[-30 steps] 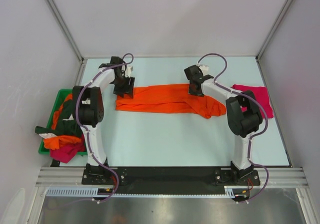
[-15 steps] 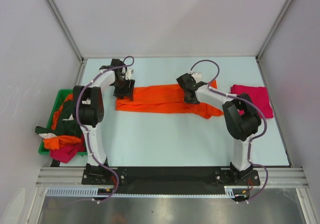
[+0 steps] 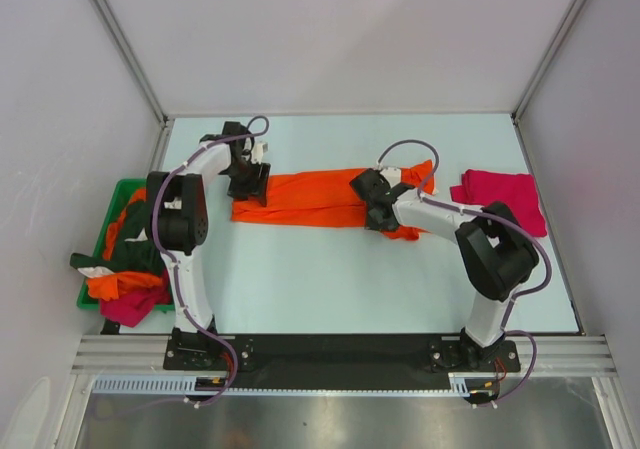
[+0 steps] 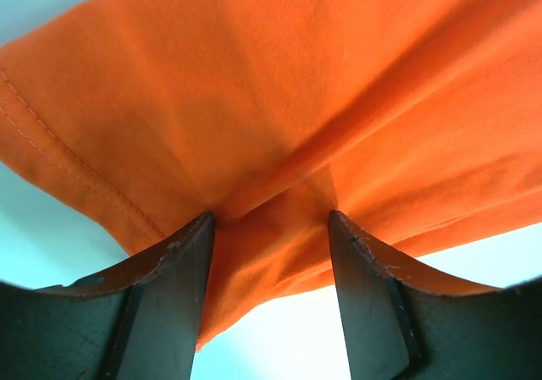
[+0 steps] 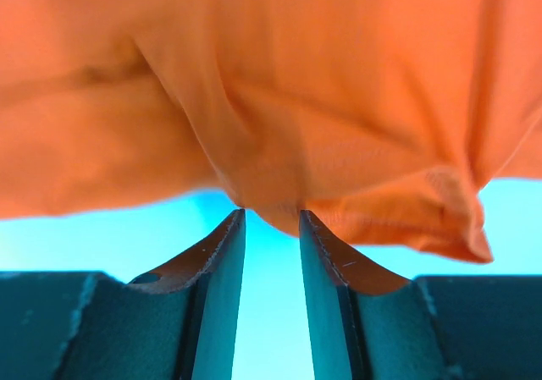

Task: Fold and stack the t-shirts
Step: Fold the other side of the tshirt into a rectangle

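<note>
A bright orange t-shirt (image 3: 310, 197) lies stretched across the middle of the table. My left gripper (image 3: 247, 183) is at its left end. In the left wrist view a thick fold of the orange cloth (image 4: 279, 84) fills the gap between the jaws of the left gripper (image 4: 271, 215), which are part open. My right gripper (image 3: 372, 212) is over the shirt's right part. The right wrist view shows the right gripper's tips apart, with orange cloth (image 5: 296, 101) beneath them. A magenta-red t-shirt (image 3: 500, 197) lies at the right.
A green bin (image 3: 98, 259) stands off the table's left edge, holding several crumpled shirts in dark green, orange and magenta. Grey walls close in the back and both sides. Both arm bases sit on the black rail at the near edge.
My right gripper has moved left and toward the near edge. The left gripper has stayed in place.
</note>
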Controlling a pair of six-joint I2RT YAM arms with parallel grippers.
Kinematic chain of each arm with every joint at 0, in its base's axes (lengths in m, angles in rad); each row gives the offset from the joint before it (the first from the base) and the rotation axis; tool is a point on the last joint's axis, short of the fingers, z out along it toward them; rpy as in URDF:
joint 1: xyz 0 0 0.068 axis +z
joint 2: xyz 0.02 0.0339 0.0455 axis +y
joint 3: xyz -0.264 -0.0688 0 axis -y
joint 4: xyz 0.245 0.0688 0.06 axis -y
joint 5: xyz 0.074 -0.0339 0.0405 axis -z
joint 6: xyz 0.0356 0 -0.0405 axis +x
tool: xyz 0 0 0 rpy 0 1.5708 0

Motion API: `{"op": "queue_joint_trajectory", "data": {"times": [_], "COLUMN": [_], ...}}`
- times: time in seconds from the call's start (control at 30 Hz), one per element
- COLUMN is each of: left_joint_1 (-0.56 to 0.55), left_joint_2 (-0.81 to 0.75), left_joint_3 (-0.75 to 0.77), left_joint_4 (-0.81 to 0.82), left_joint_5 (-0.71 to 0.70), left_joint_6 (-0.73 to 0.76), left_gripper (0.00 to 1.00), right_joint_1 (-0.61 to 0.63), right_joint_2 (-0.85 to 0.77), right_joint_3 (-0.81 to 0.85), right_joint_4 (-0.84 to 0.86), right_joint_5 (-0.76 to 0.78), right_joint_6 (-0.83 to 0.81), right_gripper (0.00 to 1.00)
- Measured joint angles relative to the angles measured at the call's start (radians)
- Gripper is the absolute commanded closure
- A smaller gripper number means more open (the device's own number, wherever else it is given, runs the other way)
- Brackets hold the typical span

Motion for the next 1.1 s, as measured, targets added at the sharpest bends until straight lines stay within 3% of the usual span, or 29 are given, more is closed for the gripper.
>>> {"op": "queue_joint_trajectory", "data": {"times": [0.17,0.43,0.6,0.77,1.1], "left_joint_1": [0.000,0.017,0.022,0.022,0.023], "left_joint_2": [-0.003,-0.005,-0.003,0.043,0.074], "left_joint_3": [-0.003,0.166,0.250,0.233,0.203], "left_joint_4": [0.000,-0.016,-0.012,-0.024,-0.043], "left_joint_5": [-0.001,-0.006,-0.024,-0.058,-0.072], "left_joint_6": [-0.001,-0.003,-0.002,0.002,0.037], "left_gripper": [0.37,0.37,0.38,0.39,0.39], "right_joint_1": [0.013,-0.084,-0.145,-0.145,-0.185], "right_joint_2": [-0.033,-0.346,-0.240,-0.058,0.093], "right_joint_3": [-0.040,0.010,0.117,0.102,0.093], "right_joint_4": [-0.037,0.013,0.024,0.006,0.000], "right_joint_5": [-0.021,0.080,0.104,0.091,0.070], "right_joint_6": [0.018,0.009,-0.007,-0.006,0.003], "right_gripper": [0.61,0.59,0.60,0.61,0.62]}}
